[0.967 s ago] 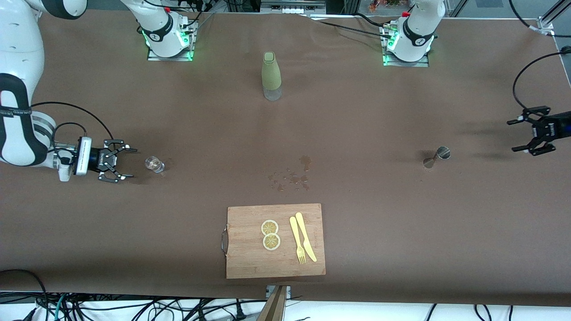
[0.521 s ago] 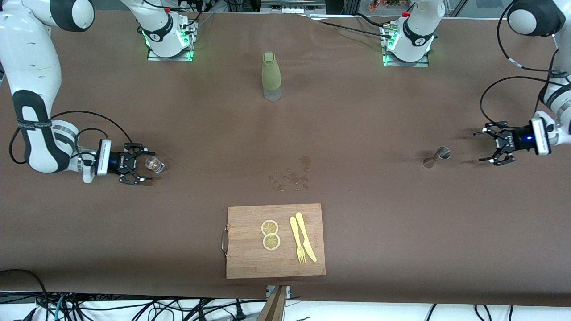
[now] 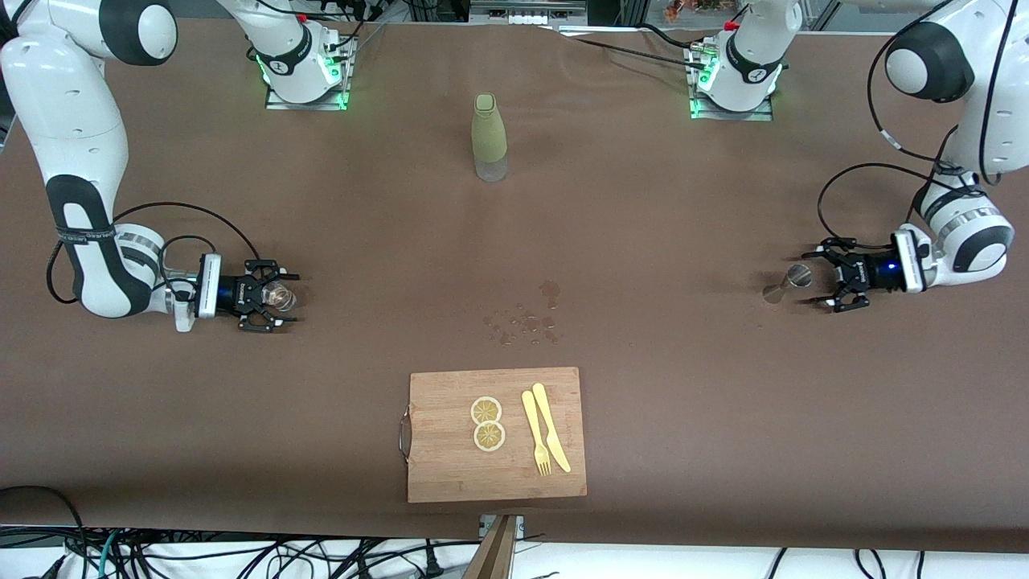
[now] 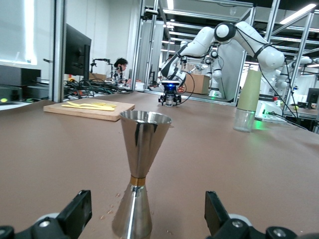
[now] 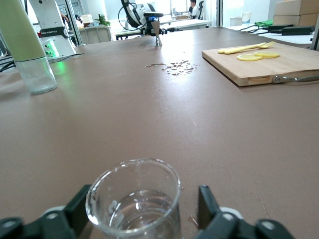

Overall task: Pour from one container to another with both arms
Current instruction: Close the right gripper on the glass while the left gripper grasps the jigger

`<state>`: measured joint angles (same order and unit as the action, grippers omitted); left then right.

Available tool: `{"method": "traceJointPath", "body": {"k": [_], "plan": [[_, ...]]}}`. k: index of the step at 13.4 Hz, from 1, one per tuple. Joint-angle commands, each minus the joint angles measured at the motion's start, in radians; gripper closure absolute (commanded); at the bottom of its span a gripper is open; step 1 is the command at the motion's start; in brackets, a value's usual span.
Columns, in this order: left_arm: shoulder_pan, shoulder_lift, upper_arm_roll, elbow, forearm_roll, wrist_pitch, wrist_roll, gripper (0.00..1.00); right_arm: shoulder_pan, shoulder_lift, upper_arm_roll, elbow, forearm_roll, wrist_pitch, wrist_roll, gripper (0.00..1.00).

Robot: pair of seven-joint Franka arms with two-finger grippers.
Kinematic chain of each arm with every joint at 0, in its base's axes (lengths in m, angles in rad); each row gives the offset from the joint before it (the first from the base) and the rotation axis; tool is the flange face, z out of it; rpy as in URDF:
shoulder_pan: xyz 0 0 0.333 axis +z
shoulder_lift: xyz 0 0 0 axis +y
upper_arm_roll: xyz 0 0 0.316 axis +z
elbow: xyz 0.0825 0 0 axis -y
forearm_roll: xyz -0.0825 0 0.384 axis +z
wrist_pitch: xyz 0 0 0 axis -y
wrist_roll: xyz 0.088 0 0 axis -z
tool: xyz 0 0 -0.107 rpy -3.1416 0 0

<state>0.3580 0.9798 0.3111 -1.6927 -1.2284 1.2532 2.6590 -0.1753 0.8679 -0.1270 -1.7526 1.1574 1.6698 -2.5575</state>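
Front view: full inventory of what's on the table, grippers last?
Bottle: 1, green sleeve with clear base, upright, mid-table between the arm bases.
Glass: 1, clear, some liquid in it, toward the right arm's end.
Jigger: 1, steel, upright, toward the left arm's end.
Droplets: a patch, wet marks on the brown cover, mid-table.
Cutting board: 1, wooden, nearest the front camera.
Lemon slices: 2, yellow, on the board.
Fork and knife: 1 each, yellow, on the board beside the slices.
Right gripper: open, fingers either side of the glass.
Left gripper: open, at the jigger.
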Motion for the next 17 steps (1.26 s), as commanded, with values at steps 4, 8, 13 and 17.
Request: {"method": "traceJointPath", "body": {"k": [4,8,13,17], "plan": [[-0.044,0.023,-0.013,0.019,-0.020,-0.002,0.075,0.00,-0.006,0.022,-0.002,0.015,0.018,-0.028,-0.010,1.00],[-0.045,0.023,-0.027,0.019,-0.033,-0.001,0.071,0.09,-0.006,0.017,0.000,0.025,0.018,-0.070,0.013,1.00],[-0.042,0.023,-0.021,0.019,-0.029,-0.003,0.076,0.36,-0.001,0.011,0.039,0.065,0.019,-0.139,0.091,1.00],[-0.037,0.023,-0.021,0.019,-0.031,-0.003,0.097,0.86,0.022,0.008,0.121,0.149,0.010,-0.145,0.194,1.00]]}}
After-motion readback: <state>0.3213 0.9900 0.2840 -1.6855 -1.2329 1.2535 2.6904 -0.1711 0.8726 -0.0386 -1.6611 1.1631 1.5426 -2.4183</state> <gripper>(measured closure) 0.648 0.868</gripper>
